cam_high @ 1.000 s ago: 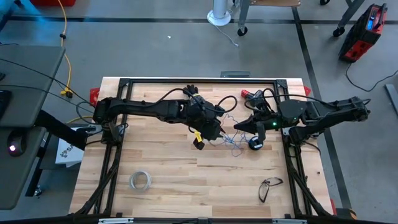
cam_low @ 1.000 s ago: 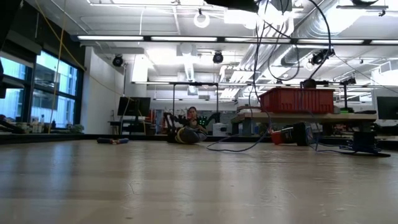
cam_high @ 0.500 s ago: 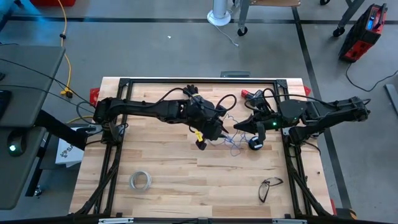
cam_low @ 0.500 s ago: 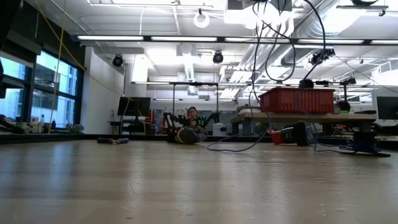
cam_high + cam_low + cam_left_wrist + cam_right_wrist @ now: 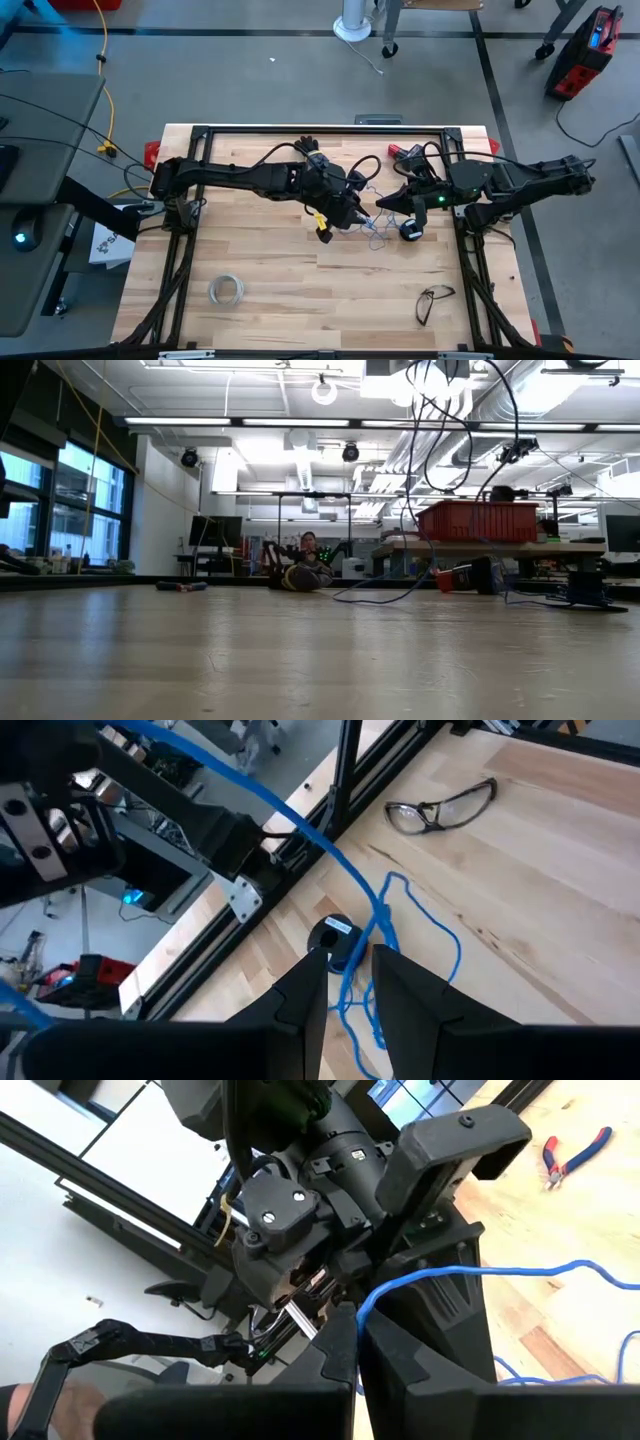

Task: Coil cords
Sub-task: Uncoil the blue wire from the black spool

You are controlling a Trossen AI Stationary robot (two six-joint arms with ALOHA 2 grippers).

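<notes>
Blue wire (image 5: 372, 232) lies in loose loops at mid-bench, running to its small dark spool (image 5: 409, 229) just right of the loops. Right pincer (image 5: 380, 204) is closed on a strand; in its wrist view the wire (image 5: 470, 1272) leaves the pinched fingertips. Left pincer (image 5: 352, 217) straddles the wire, fingers apart, not clamped. Pale wood bench (image 5: 300, 290) also carries a tape ring (image 5: 226, 290), safety glasses (image 5: 433, 298) and pliers (image 5: 572, 1150). Grey floor beyond; red bin (image 5: 477, 521) in the room behind.
</notes>
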